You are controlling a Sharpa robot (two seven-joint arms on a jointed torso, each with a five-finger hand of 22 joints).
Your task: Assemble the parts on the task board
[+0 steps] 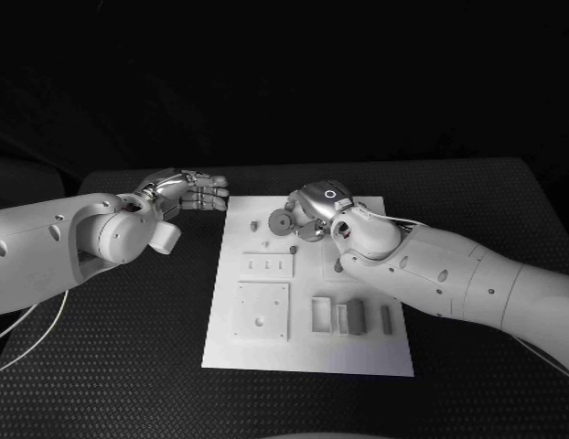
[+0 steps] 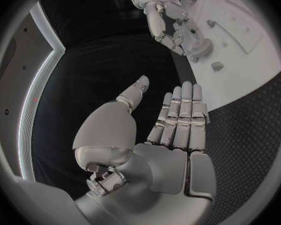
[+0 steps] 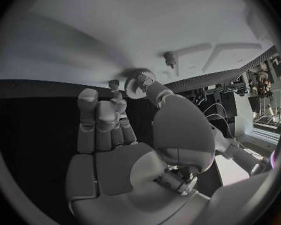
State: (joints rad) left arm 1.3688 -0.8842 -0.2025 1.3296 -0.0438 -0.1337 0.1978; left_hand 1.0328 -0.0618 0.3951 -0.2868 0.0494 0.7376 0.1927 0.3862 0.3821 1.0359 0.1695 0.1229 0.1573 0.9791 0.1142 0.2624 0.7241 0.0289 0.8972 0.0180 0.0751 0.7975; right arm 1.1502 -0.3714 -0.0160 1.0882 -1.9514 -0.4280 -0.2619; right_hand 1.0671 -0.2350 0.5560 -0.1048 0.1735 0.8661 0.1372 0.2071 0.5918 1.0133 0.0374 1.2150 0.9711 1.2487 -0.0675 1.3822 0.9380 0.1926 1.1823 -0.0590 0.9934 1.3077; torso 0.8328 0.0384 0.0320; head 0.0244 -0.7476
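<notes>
The white task board (image 1: 311, 343) lies in the middle of the black table. My right hand (image 1: 317, 208) hovers over the board's far end and pinches a round toothed gear (image 1: 284, 222) between thumb and fingers. In the right wrist view the gear (image 3: 138, 83) stands on edge at the fingertips (image 3: 115, 102), close to a small peg (image 3: 170, 59) on the board. My left hand (image 1: 195, 191) hangs left of the board's far corner, fingers straight and together, holding nothing; the left wrist view shows its flat palm and fingers (image 2: 181, 117), with the right hand (image 2: 168, 30) and the gear (image 2: 200, 47) beyond.
A square plate (image 1: 263, 309) and a smaller plate (image 1: 267, 265) sit on the board's left half. Upright blocks (image 1: 324, 315) stand in a row near its front right. A small peg (image 1: 253, 223) rises at the far left. Bare black table surrounds the board.
</notes>
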